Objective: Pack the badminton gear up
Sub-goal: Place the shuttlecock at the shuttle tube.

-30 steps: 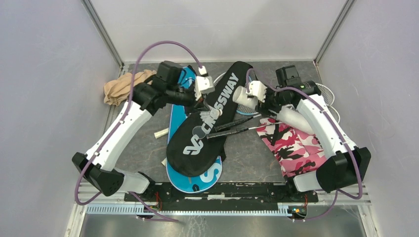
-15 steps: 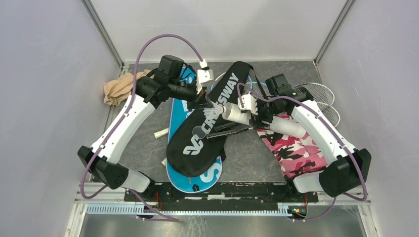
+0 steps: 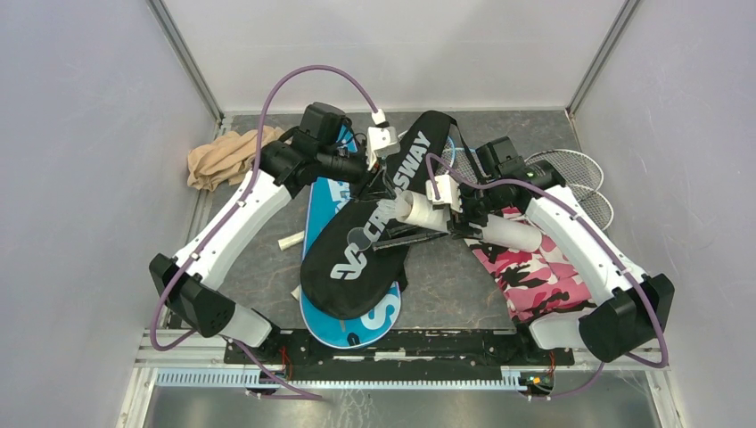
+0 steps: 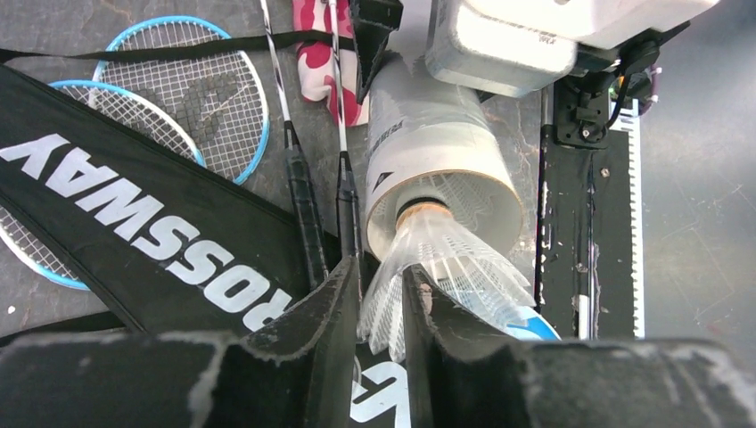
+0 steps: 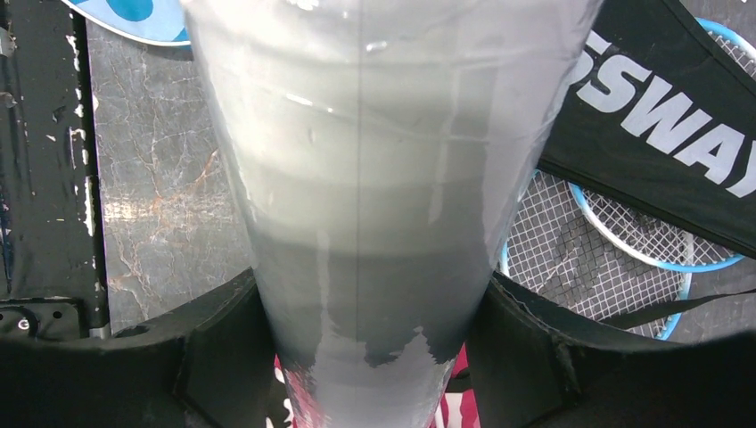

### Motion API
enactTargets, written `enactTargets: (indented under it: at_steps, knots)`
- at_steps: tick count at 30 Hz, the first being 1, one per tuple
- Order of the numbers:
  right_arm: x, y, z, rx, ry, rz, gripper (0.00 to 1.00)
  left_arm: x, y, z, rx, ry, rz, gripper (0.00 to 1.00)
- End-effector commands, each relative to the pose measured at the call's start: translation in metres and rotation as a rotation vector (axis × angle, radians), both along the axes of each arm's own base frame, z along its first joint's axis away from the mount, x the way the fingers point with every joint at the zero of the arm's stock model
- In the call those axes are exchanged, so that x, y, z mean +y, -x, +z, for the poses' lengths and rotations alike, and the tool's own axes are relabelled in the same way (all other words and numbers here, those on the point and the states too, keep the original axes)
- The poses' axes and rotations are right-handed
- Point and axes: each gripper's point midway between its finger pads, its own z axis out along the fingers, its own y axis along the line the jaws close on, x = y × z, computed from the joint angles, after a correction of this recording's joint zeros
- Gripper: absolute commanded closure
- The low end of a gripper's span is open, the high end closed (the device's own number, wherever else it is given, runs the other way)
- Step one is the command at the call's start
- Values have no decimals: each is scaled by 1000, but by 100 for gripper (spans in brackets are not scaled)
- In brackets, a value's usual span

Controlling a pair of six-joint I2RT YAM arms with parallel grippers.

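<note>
Grey tabletop; white feathered shuttlecock (image 4: pixel 446 272) entering tube (image 4: pixel 428 152).

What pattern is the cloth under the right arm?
Pink, white and black camouflage cloth, clearest in the top external view.

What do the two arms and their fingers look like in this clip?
Both arms, the left arm and the right arm, have white link shells with black joints. A purple cable loops to each white wrist camera block. The fingers are matte black with worn, scuffed edges.
</note>
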Motion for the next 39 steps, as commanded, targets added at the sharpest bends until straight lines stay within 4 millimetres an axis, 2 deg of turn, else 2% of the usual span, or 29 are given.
enactTargets:
  at_steps: [1,9,14,16,19,23,28,34,39]
  knots:
    - [8,7,14,-21,-62,29,93,-3,-5,4,-32,19,24,67]
    - [18,13,15,21,-109,64,93,-8,-5,7,-90,38,34,58]
    - [15,0,10,3,-79,13,94,2,-15,18,-172,15,94,48]
    - [11,-6,8,-17,-60,-18,95,10,-14,23,-218,-6,102,40]
    - [9,-10,6,-19,-50,-44,95,23,-3,26,-264,-50,78,27]
    - [11,-10,7,-14,-55,-39,94,33,27,23,-299,-69,-63,15]
    - [16,-9,11,4,-76,-24,94,22,58,15,-264,-3,-246,16]
    - [18,-7,12,16,-87,-18,93,-1,68,5,-258,27,-322,19]
    - [19,-7,16,14,-94,-19,93,-14,70,-13,-231,-4,-340,24]
